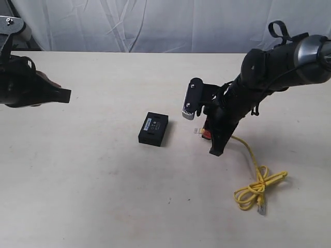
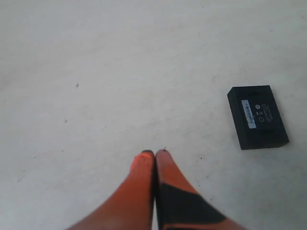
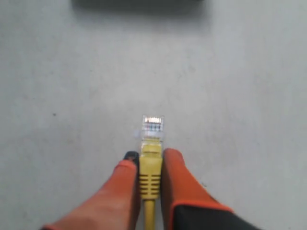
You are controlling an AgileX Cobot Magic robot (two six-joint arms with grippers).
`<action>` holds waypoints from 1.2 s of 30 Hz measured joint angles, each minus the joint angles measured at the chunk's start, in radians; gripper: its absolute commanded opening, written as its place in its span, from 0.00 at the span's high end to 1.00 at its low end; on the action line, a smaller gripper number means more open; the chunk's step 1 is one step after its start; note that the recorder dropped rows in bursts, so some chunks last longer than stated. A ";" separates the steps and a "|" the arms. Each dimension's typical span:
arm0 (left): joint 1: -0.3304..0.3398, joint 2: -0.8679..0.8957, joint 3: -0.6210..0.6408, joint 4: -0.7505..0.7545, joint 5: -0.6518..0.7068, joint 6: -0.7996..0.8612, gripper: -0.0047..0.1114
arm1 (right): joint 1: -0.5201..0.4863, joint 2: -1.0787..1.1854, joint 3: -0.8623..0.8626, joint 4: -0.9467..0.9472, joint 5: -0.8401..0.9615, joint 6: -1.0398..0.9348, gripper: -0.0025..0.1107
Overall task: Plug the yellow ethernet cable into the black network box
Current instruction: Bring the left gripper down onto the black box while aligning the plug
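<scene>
Jaws of right gripper [image 3: 150, 160] pinch yellow ethernet cable [image 3: 150, 182] behind its plug, right of black network box [image 1: 153, 129]; left gripper [image 2: 154, 154] pressed together, empty.

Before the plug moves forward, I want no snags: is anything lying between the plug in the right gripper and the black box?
Nothing visible. Only bare table lies between the yellow ethernet cable, held in the right gripper, and the black network box.

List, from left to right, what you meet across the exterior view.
left gripper, shut and empty → black network box → right gripper, closed on one plug end → the tied bundle of the yellow ethernet cable
</scene>
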 measured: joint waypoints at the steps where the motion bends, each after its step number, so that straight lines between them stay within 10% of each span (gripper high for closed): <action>1: 0.000 0.007 -0.004 0.000 0.013 0.000 0.96 | 0.000 -0.001 0.000 0.000 0.002 -0.008 0.99; 36: -0.101 0.756 -0.642 -0.080 0.264 0.150 0.96 | -0.061 0.105 -0.068 0.547 0.076 -0.507 0.99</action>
